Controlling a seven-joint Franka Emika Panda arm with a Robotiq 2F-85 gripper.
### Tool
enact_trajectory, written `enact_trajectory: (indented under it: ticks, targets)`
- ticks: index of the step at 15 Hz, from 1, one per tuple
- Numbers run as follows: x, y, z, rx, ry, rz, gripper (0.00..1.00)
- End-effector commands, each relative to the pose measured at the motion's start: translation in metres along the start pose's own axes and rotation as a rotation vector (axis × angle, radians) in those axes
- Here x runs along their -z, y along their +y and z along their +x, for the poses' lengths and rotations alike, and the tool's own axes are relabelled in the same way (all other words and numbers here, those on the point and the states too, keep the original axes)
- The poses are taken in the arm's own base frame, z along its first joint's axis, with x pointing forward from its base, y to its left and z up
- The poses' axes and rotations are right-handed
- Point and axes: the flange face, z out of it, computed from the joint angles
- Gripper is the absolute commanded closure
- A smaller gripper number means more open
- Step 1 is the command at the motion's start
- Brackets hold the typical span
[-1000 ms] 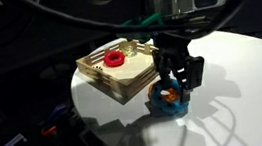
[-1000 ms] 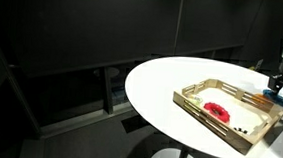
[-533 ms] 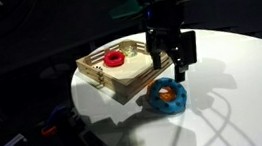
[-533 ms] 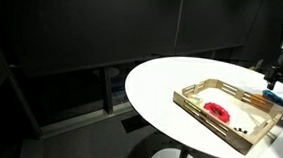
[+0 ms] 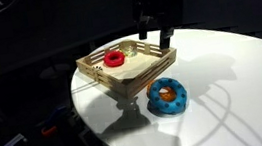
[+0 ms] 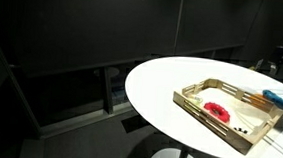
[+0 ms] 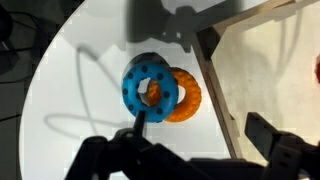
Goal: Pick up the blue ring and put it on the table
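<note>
The blue ring lies on the white table, leaning partly over the orange ring, just beside the wooden tray's corner. In the wrist view the blue ring overlaps the orange ring on the white top. In an exterior view its edge shows past the tray. My gripper hangs open and empty well above the tray's far side, clear of the rings. In the wrist view the gripper has its dark fingers spread apart with nothing between them.
The slatted wooden tray holds a small red ring; the tray also shows in an exterior view and in the wrist view. The table edge curves near the rings. Dark surroundings lie beyond.
My gripper, down around the blue ring a second ago, has opened and risen up and away from it. The blue ring stays on the table against the orange ring.
</note>
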Motion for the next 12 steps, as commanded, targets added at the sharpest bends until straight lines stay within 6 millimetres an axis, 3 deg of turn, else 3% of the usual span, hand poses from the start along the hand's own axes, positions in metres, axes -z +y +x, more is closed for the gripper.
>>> enact_trajectory:
  ticks: [1, 8, 11, 12]
  targets:
    - [0.031, -0.008, -0.008, 0.082, -0.03, 0.037, 0.0]
    - [0.074, -0.028, -0.023, 0.166, -0.018, 0.013, 0.0]
    - [0.08, -0.036, -0.025, 0.175, -0.007, 0.018, 0.0]
    - [0.069, -0.033, -0.023, 0.155, -0.004, 0.008, 0.0]
